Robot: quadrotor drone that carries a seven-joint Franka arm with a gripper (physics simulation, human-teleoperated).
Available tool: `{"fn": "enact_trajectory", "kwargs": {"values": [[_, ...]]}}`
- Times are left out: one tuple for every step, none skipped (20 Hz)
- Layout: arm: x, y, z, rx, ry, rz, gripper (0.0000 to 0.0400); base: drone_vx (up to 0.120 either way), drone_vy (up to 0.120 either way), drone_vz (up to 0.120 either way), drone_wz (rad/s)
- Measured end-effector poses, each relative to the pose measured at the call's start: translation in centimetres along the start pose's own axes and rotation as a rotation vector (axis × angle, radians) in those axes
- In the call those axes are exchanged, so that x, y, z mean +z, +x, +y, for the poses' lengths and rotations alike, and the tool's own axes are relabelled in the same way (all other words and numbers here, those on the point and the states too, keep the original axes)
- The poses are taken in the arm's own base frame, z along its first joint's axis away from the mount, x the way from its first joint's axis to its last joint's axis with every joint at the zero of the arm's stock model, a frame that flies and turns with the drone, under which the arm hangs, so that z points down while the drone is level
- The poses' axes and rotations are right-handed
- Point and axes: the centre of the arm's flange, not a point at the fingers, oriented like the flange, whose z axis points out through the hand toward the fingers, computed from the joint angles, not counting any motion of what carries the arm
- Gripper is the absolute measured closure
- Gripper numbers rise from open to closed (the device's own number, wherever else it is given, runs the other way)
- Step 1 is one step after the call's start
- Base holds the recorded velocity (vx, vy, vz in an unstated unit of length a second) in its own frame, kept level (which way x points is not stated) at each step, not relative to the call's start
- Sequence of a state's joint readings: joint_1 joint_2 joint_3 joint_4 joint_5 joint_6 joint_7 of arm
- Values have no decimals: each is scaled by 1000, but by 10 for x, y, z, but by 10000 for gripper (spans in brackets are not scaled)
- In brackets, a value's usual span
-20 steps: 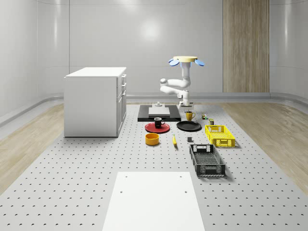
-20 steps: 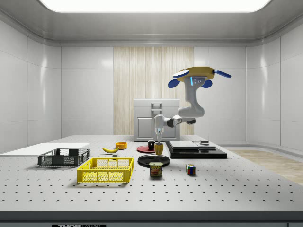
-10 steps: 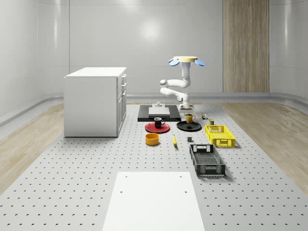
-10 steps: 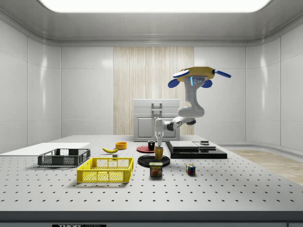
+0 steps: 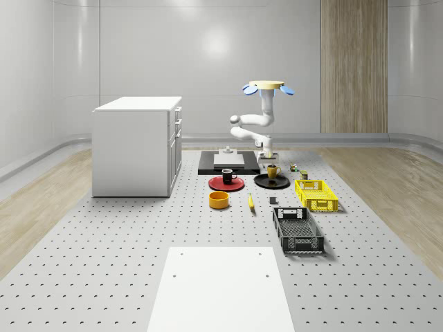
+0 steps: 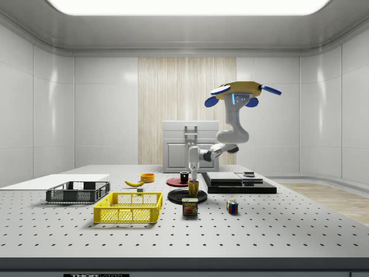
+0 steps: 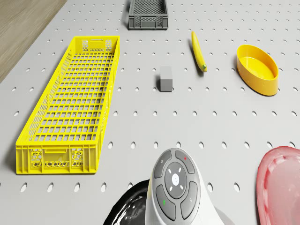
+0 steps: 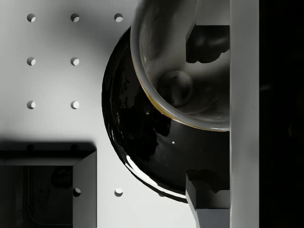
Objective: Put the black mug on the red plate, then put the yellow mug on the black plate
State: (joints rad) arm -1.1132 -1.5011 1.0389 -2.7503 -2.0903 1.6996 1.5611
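yellow mug [image 6: 193, 187] free of open claw [image 6: 194, 180], on black plate [image 6: 180, 197]

Black mug [image 5: 228, 176]: upright on red plate [image 5: 225, 184], handle toward the whole-scene view's right. Red plate flat on the perforated table, round, shallow; pink-red rim [image 7: 276, 185] in the drone view. Yellow mug [image 5: 273, 170]: upright on black plate [image 5: 271, 182]; pale inside [image 8: 190, 71] seen from above in the wrist view. Black plate glossy, round, flat on the table beside the red plate, at the whole-scene view's right of it.
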Motion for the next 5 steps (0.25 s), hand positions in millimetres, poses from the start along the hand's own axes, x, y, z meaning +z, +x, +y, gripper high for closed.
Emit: {"fn": "enact_trajectory", "kwargs": {"values": [[-4,0,0,0,0,0,39,0,0,0,0],[-7,0,0,0,0,0,31,0,0,0,0],[-11,0,0,0,0,0,24,0,0,0,0],[-15,0,0,0,0,0,19,0,0,0,0],[-18,0,0,0,0,0,14,0,0,0,0]]}}
